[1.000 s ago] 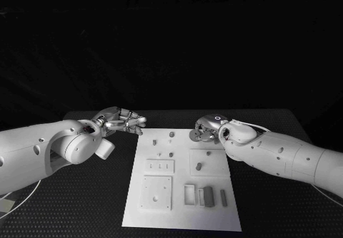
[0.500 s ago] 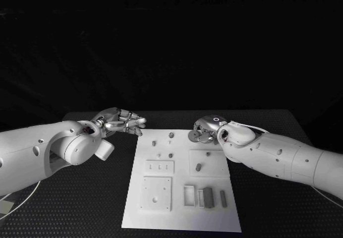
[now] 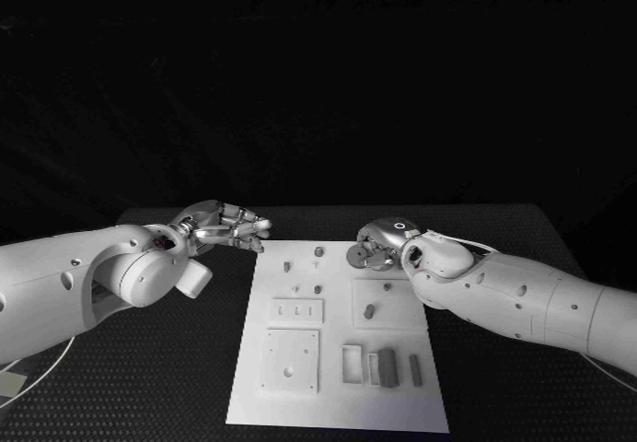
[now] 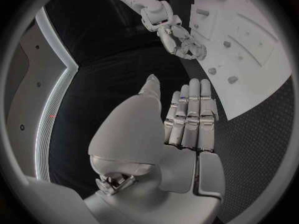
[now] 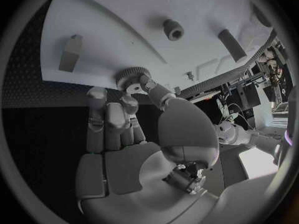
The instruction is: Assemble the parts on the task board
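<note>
Table (image 3: 159, 387): black and matte, filling the lower half of the head view, with open dark surface to the left and right of the white plate.
Task board (image 3: 339, 405): a long white plate at centre frame, its long axis running from the bottom of the frame up toward the two hands; its near strip is bare.
Recesses in the board: a square plate (image 3: 291, 359) at lower left; to its right a rectangular frame (image 3: 352, 361), with a grey block (image 3: 387, 365) just beside it and a slim grey bar (image 3: 415, 367) further right, both lying lengthwise along the board.
Mid board: a panel with three small slots (image 3: 297, 309) on the left, a square panel (image 3: 385, 302) on the right carrying two small grey parts.
Far end of board: small grey pegs (image 3: 318, 250) standing near the upper edge.
Left hand (image 3: 228, 226): upper left of centre, off the board's far left corner above the black table; fingers extended, together, holding nothing. The left wrist view shows them side by side and extended (image 4: 190, 115).
Right hand (image 3: 376, 247): at the board's far right corner, pinching a gear.
Gear (image 5: 131, 78): a toothed grey wheel held between thumb and a fingertip, close over the board's edge.
</note>
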### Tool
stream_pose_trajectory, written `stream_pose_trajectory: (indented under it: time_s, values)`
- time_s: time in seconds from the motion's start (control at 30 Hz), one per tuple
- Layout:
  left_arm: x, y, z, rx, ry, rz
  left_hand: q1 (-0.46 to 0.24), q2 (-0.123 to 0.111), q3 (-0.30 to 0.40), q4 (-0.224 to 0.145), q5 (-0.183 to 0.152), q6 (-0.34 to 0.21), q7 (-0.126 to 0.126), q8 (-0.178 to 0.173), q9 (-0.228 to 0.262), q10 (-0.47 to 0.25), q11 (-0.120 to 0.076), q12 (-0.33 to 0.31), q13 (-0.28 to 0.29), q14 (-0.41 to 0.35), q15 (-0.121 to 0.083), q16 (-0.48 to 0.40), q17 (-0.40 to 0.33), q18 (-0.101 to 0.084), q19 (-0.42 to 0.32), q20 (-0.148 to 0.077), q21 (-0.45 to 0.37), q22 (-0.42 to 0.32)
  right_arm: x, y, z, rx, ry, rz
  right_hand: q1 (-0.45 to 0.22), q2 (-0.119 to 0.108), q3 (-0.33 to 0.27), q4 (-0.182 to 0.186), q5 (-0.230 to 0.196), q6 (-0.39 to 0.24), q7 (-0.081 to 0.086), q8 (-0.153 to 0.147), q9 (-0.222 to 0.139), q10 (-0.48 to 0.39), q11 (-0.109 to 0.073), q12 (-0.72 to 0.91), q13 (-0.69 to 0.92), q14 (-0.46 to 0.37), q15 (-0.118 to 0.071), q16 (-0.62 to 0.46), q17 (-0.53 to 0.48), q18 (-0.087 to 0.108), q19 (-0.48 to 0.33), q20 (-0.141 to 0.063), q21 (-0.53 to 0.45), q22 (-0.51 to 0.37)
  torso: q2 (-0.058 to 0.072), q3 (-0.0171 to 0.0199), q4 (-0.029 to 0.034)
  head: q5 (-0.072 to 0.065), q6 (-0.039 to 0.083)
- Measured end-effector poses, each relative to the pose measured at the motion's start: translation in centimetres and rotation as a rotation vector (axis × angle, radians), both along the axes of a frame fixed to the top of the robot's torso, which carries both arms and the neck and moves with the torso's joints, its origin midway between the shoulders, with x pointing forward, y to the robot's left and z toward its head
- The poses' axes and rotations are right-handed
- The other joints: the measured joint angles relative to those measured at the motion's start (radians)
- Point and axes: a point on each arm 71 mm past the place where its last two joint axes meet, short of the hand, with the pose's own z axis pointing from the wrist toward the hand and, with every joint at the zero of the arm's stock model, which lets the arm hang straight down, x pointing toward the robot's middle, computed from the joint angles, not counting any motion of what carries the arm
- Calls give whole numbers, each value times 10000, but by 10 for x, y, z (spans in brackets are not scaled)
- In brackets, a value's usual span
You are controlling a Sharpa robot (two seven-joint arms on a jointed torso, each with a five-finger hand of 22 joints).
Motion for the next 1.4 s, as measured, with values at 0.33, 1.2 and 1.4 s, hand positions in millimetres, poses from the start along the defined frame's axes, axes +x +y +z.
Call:
stream_pose_trajectory:
  time_s: [0.33, 1.2, 1.4]
  values:
    - [0, 1, 0, 8, -2, 34, 0, 0, 0, 0, 0, 0, 0, 0, 1, 36, 37, 0, -1, 36, -36, 0, 10, 0, 0, 0, 0, -1, -7, 10, 19, 326, -359, 57, 1, -1, -5, -5, -1, 44, -41, 22, 6, 35, -35, 0, -18, -15, -21, -2, 0, 3, 0, 0, 36, 0, -3, -6, 0, 11, 28]
    - [-1, -5, 0, -28, 11, -119, 0, 0, 0, 0, 0, 0, 0, 0, 2, 35, 38, 2, 6, 36, -36, 0, 17, 0, 0, 0, 0, -4, -21, 79, 31, 933, -850, 1097, -82, -86, 23, 27, -10, 102, -96, 13, 149, 36, -35, 0, -43, -15, -16, -3, 1, 53, 25, -20, 36, 0, 10, -20, 18, 22, 98]
    - [-2, -5, 0, -35, 16, -121, 0, 0, 0, 0, 0, 0, 0, 0, 2, 34, 38, 2, 5, 36, -36, 0, 27, 0, 0, 0, 0, 5, -20, 87, 24, 842, -769, 1121, -82, -86, 51, 56, -10, 105, -97, -18, 153, 37, -35, 0, -51, -16, -14, -3, 1, 60, 56, -19, 36, 0, 16, -21, 35, 16, 55]
